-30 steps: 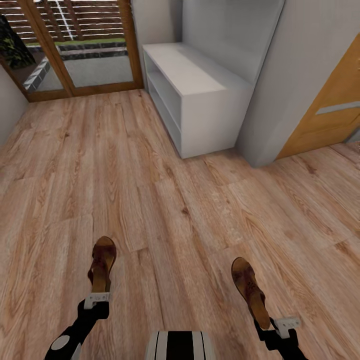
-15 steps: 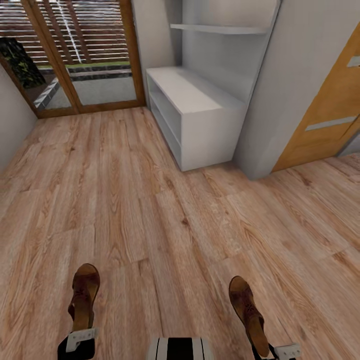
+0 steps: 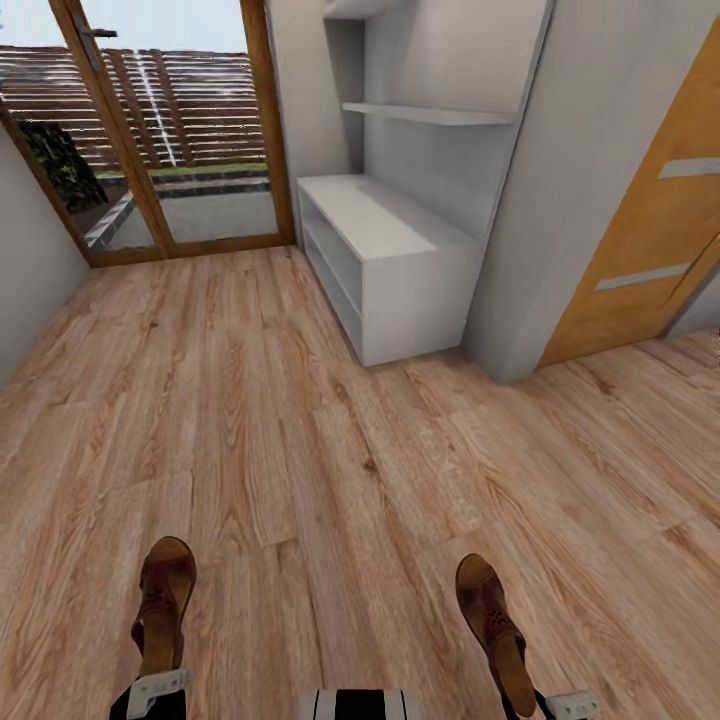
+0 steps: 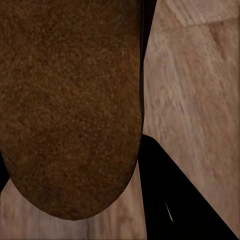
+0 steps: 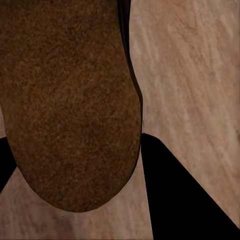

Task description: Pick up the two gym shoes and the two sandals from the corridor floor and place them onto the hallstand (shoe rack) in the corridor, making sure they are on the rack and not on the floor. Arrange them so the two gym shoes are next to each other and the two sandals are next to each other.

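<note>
Each arm carries one dark brown sandal above the wood-plank corridor floor (image 3: 300,420). At the near left of the head view the left sandal (image 3: 162,605) points away from the robot, its heel end meeting the pale tip of the left gripper (image 3: 155,690) at the lower edge of the picture; the fingers are closed on that heel, though the contact itself is mostly cut off by the frame. At the near right the right sandal (image 3: 495,630) angles slightly toward the right, its heel end running down to the right gripper (image 3: 565,705), which likewise grips it at the picture's edge. From the left wrist camera the sandal's brown suede-like sole (image 4: 70,105) is seen close up, with floor planks beyond it and a black finger (image 4: 175,200) beside it; the right wrist camera gives the matching picture, a brown sole (image 5: 70,100) and a black finger (image 5: 180,195) over planks. The hallstand (image 3: 390,255), a pale low bench with two open shelf levels, stands far ahead and right of centre, well apart from both sandals, against a grey back panel with floating shelves (image 3: 430,113). A wood-framed glass door (image 3: 170,130) is at the far left, an orange-brown door (image 3: 650,230) at the right.
</note>
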You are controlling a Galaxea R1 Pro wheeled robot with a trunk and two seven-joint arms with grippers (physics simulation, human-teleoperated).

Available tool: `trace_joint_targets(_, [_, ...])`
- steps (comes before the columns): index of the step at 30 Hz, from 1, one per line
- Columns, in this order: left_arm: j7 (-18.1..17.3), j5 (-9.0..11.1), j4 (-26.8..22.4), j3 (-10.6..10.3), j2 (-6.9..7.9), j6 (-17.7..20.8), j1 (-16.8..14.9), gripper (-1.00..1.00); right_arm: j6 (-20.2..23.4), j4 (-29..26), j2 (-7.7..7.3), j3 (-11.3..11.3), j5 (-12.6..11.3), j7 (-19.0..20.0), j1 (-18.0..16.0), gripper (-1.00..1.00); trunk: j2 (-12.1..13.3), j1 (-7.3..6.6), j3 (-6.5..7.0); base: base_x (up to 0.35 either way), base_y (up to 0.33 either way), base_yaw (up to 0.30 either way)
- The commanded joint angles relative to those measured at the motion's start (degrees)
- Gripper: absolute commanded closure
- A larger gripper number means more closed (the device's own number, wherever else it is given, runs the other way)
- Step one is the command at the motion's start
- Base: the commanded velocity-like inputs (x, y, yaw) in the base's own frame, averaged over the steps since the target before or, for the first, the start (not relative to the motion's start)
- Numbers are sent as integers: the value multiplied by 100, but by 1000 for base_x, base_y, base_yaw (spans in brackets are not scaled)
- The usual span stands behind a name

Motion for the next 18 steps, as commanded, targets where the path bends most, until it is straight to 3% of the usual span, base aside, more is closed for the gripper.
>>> trace_joint_targets(1, [-49, -17, 6, 31, -4, -11, -2, 100, -9, 5, 2, -50, 20, 36, -3, 100, 0, -3, 28, 0, 0, 0])
trace_joint_targets(14, [-46, -9, 60, 34, -11, -12, 4, 100, -9, 7, 14, -50, 26, 34, -3, 100, 18, -37, 433, 0, 0, 0])
trace_joint_targets(18, [-46, -4, 106, 34, -16, -15, 4, 100, -9, 40, 27, -50, 26, 34, -3, 100, 178, -125, 541, 0, 0, 0])
